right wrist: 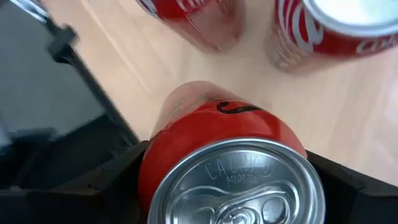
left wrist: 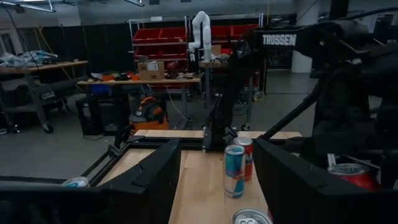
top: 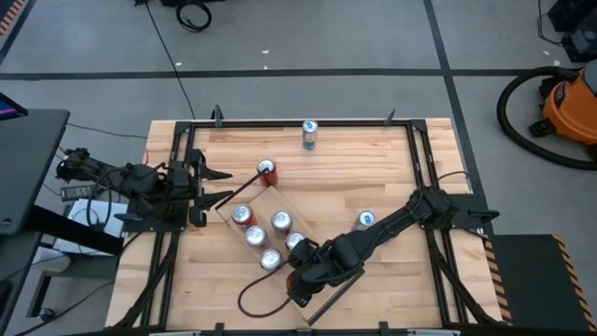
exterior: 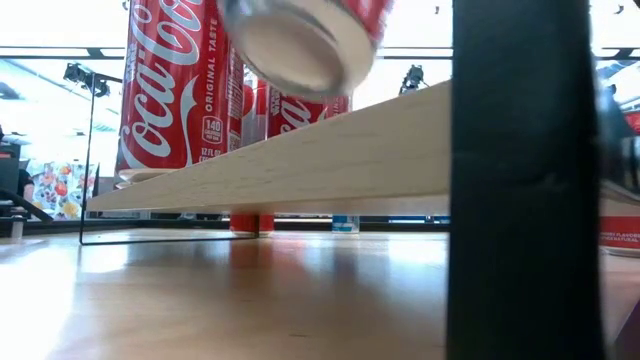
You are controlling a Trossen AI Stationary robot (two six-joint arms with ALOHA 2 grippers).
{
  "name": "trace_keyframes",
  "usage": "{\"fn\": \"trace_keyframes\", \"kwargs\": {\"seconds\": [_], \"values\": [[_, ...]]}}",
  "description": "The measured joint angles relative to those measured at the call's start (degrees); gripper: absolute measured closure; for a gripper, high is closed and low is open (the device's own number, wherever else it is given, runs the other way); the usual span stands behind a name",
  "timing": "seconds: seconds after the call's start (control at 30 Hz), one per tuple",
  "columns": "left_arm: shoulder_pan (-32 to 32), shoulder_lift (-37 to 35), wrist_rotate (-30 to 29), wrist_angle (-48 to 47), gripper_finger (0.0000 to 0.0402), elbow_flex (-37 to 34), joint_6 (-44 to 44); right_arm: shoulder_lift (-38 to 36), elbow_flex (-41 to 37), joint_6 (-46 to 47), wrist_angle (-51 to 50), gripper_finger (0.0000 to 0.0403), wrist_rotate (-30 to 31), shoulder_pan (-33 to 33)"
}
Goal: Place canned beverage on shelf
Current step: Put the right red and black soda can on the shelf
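Can (right wrist: 224,162) sat upright, pinched between right gripper (right wrist: 227,177) fingers; shelf (top: 312,299) lay directly beneath. Left gripper (left wrist: 217,186) waited well apart, fingers narrowly parted, empty.

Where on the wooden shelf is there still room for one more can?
The shelf is crowded at its left-arm end, where the standing cans cluster. Bare plank remains at the other end, under and beyond the right gripper, which holds a red can over it.

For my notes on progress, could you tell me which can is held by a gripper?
The red can in the right gripper, above the shelf; the others stand free.
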Motion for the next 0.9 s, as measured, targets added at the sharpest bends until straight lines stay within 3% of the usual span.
{"fn": "trace_keyframes", "kwargs": {"seconds": [0.3, 0.9], "values": [[0.0, 0.0, 0.0, 0.0, 0.0192, 0.0, -0.9, 5.1, 5.1, -0.6, -11.8, 0.0072, -0.5, -0.1], [0.0, 0.0, 0.0, -0.9, 0.0191, 0.0, -1.7, 5.3, 5.0, -2.0, -9.1, 0.0052, -0.6, 0.2]]}}
